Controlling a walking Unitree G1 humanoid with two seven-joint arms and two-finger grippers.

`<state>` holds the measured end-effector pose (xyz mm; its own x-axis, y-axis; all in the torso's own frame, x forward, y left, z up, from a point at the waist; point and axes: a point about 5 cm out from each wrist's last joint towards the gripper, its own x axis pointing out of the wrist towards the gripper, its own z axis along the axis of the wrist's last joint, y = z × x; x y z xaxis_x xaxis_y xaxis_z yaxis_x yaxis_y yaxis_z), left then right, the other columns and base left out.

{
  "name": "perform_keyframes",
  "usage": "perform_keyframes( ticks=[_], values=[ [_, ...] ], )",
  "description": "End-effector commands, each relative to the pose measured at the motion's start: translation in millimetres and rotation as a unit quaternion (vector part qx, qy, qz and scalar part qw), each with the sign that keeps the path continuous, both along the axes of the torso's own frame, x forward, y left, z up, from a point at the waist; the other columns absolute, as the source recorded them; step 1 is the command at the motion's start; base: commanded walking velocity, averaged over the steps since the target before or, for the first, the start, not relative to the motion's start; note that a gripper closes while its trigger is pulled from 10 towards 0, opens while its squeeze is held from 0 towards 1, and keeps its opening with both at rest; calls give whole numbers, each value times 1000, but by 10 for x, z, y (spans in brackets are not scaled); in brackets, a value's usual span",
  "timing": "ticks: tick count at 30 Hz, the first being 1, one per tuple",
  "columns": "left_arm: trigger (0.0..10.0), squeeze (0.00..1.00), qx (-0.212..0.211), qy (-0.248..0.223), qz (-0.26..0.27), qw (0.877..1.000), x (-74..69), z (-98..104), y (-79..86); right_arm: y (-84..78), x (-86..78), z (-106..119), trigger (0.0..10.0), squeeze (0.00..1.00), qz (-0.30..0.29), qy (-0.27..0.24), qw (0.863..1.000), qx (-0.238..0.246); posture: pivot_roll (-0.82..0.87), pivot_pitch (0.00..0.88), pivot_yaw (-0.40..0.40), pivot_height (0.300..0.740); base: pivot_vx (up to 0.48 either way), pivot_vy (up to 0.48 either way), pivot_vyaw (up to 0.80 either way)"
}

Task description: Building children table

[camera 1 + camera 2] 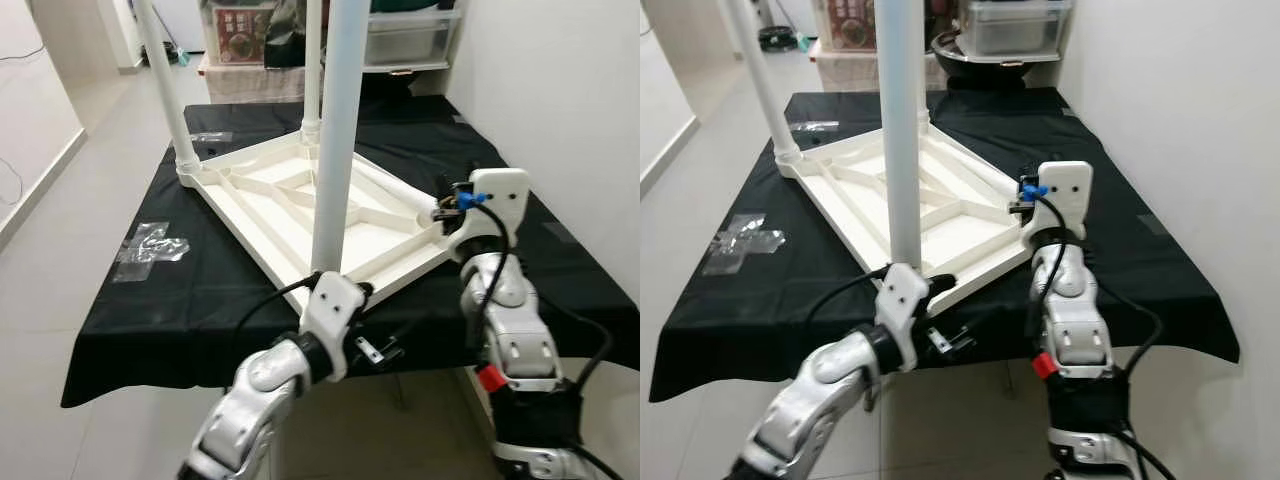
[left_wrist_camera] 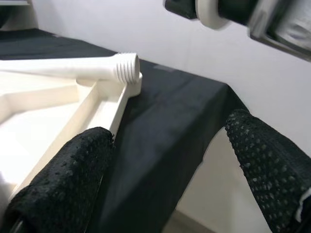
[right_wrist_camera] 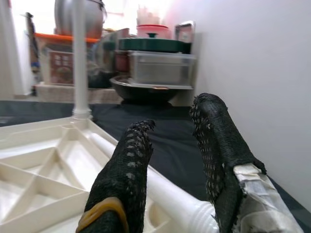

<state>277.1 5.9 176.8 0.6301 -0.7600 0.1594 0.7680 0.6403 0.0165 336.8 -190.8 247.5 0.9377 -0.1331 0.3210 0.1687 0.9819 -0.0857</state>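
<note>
Item one, nearest: our left gripper point(image 2: 170, 170), fingers spread apart and grasping nothing, sits at the near corner of the upturned tabletop point(image 1: 300, 205), just beside the base of the near leg point(image 1: 335, 130), which stands upright in its corner socket.

Item two: our right gripper point(image 3: 172, 160), at the right corner of the tabletop. Its fingers are above a loose leg point(image 3: 160, 189) lying along the rim, threaded end toward us; the fingers are parted, and they do not pinch the leg.

Item three: the white plastic tabletop itself, ribbed underside up, lying on a black cloth point(image 1: 130, 330) over a work surface.

Item four: two further legs, a far-left leg point(image 1: 165, 90) and a far leg point(image 1: 312, 70), both upright in their sockets.

Item five, beyond: clear tape scraps point(image 1: 150, 243) on the cloth; storage boxes point(image 1: 410, 40) against the wall.

Risk note: three legs appear seated, one remains. We judge the loose leg could roll off the rim, or cross-thread if it enters the right socket tilted. A careless sweep of our left arm could knock the near leg askew.
</note>
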Motion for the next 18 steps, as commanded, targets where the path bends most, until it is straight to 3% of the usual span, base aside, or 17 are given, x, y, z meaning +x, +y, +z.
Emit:
perform_keyframes(
  ticks=[1, 6, 10, 12, 13, 14, 16, 18],
  values=[
    [10000, 0, -18, -17, 52, 998, 189, 76, 10, -69, 3, -32, 10000, 0, -15, 5, 1000, 8, -5, 109, -25, 740, 0, 0, 0],
    [10000, 0, -25, -28, 109, 993, 360, 153, 40, -72, -23, -59, 10000, 0, -18, 7, 1000, 10, -2, 108, -22, 740, 0, 0, 0],
    [10000, 0, -7, -30, 204, 979, 502, 90, 249, -101, -23, -90, 10000, 0, -23, 12, 1000, 7, -2, 109, -15, 740, 0, 0, 0],
    [10000, 0, -7, -30, 204, 979, 502, 90, 249, -101, -23, -90, 10000, 0, -23, 12, 1000, 7, -2, 109, -15, 740, 0, 0, 0],
    [10000, 0, 24, -39, 263, 964, 523, 32, 438, -142, -9, -94, 10000, 0, -30, 13, 999, 5, 4, 110, -20, 740, 0, 0, 0],
    [10000, 0, 24, -39, 263, 964, 523, 32, 438, -142, -9, -94, 10000, 0, -30, 13, 999, 5, 4, 110, -20, 740, 0, 0, 0],
    [10000, 0, 46, -48, 302, 951, 494, -32, 635, -173, 10, -96, 10000, 0, -35, 14, 999, 6, 10, 113, -23, 740, 0, 0, 0],
    [10000, 0, 51, -45, 312, 948, 434, -101, 777, -181, 25, -100, 10000, 0, -37, 16, 999, 7, 17, 112, -24, 740, 0, 0, 0]
  ],
)
